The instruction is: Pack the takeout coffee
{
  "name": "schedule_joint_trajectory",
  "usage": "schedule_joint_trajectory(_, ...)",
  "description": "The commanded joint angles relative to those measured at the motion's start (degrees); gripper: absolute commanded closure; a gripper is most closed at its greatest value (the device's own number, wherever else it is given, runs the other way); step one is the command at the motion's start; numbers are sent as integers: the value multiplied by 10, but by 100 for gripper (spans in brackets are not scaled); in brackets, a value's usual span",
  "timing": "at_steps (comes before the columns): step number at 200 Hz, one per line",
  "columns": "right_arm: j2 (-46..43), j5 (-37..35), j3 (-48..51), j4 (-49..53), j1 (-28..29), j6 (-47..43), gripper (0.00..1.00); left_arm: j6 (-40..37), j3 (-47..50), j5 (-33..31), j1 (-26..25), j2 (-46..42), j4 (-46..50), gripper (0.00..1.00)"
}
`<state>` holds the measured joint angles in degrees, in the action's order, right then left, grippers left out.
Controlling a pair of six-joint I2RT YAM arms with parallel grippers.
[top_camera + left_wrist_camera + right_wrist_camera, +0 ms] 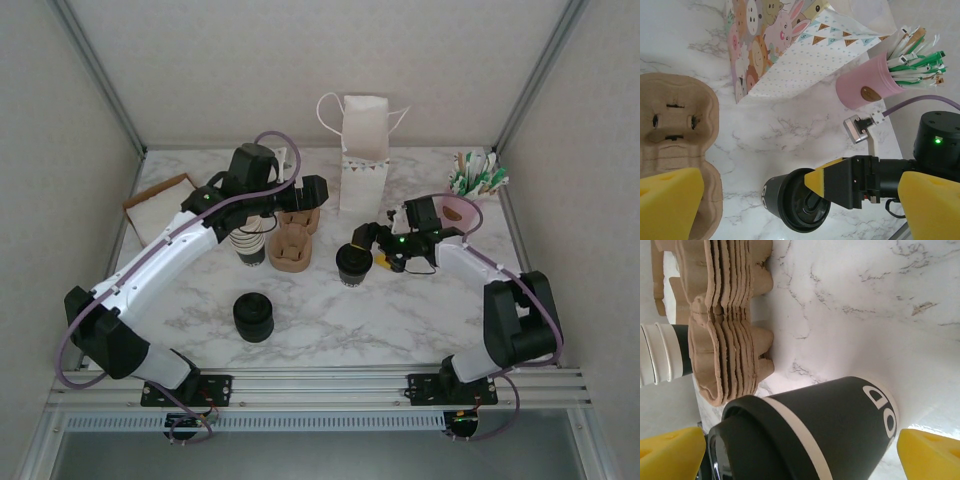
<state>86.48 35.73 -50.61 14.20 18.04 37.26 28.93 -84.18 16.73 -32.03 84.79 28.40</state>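
Right jaws wide apart, straddling upright takeout coffee [353,265], axis vertical; left jaws spread, empty.

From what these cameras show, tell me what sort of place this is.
Probably a mock café takeout counter inside a robot test cell: a marble-look table walled by plain panels, a stack of pulp cup carriers, a lidded takeout coffee and a paper bag.

Dark lidded takeout coffee [353,265], upright on marble table [400,310], mid-right
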Motion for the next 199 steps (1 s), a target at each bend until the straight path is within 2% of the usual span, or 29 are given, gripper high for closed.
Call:
schedule_joint_trajectory(1,12,19,1,-35,10,16,1,4,3,10,5,11,-12,0)
schedule_joint_trajectory(101,23,14,3,-55,56,39,1,2,19,12,5,11,-18,0)
schedule_joint_trajectory(167,26,-4,-6,-66,107,62,1,2,20,16,6,17,-26,0)
schedule_joint_trajectory(199,19,-21,-13,-39,115,56,1,1,18,19,7,20,-35,0)
